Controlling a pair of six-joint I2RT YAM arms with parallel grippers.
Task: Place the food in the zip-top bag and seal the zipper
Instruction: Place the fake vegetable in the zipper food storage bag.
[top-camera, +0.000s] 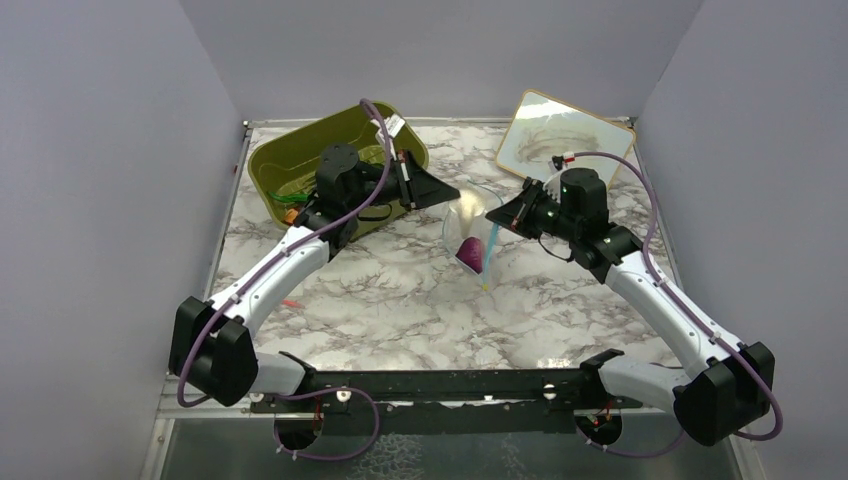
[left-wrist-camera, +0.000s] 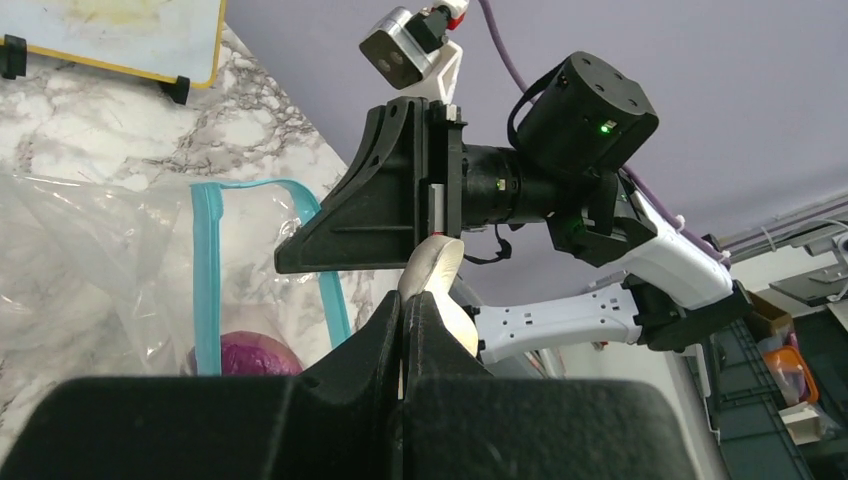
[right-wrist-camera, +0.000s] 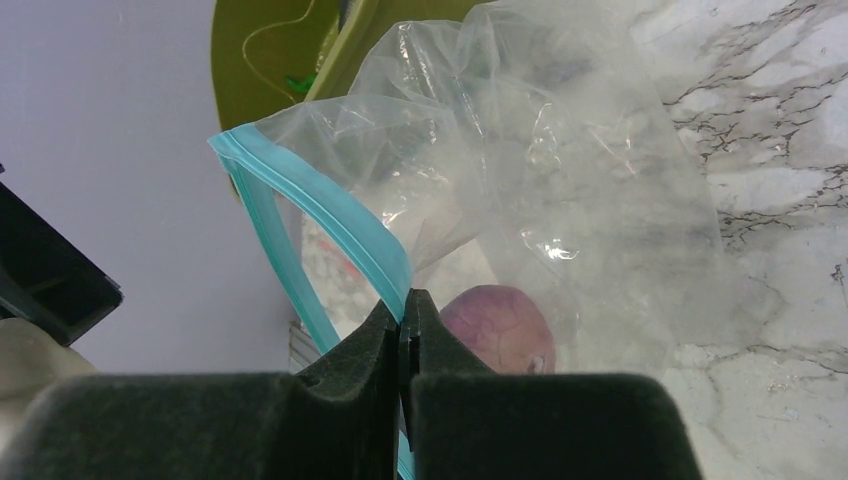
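The clear zip-top bag (top-camera: 478, 228) stands open in mid-table, its light blue zipper (right-wrist-camera: 320, 200) held up. My right gripper (right-wrist-camera: 406, 303) is shut on that zipper strip; it shows in the top view (top-camera: 508, 217) at the bag's right edge. A pink-purple onion (top-camera: 468, 251) lies inside the bag, also seen in the right wrist view (right-wrist-camera: 500, 325) and the left wrist view (left-wrist-camera: 250, 355). My left gripper (left-wrist-camera: 403, 300) is shut on a white food piece (left-wrist-camera: 437, 272) and holds it just above the bag's mouth (top-camera: 470, 205). Green and orange food (top-camera: 291, 207) lies in the tub.
An olive-green tub (top-camera: 300, 160) stands at the back left under the left arm. A yellow-framed white board (top-camera: 562, 135) lies at the back right. A small orange-red piece (top-camera: 290, 301) lies on the marble table near the left arm. Grey walls stand on three sides.
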